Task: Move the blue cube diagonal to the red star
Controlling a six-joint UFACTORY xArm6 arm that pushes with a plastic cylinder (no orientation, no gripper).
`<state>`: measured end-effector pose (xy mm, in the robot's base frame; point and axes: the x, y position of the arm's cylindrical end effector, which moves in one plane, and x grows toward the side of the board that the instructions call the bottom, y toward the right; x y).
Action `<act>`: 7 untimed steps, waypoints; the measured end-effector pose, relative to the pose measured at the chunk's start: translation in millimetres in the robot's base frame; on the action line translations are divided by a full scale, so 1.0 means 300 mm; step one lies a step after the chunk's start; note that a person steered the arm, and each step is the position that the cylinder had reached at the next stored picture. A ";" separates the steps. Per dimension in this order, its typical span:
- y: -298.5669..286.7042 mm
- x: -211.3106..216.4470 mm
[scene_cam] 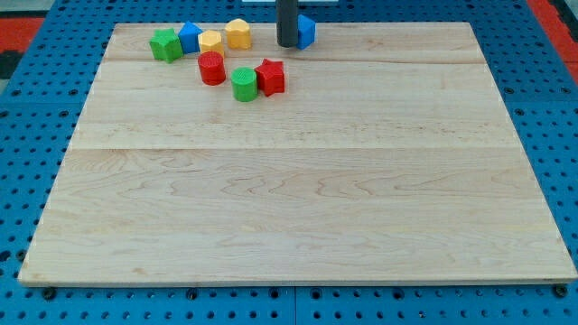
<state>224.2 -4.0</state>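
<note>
Tip [287, 45] planted against blue cube [306, 31] at counter [316, 199] top edge, on its left, set to shove it; red star [271, 77] lower left, apart; no fingers fitted.

Just one camera here, parked at the near edge of the wooden board [298, 199], up high and tilted down toward the far side. Whole board in frame, blue pegboard [27, 135] around it, blocks bunched far-left.
</note>
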 end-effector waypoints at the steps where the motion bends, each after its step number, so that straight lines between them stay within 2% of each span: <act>1: -0.127 -0.024; 2: -0.268 -0.030; 3: -0.307 -0.029; 4: -0.270 -0.102; 5: -0.253 -0.102; 7: 0.049 -0.103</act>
<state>193.3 10.8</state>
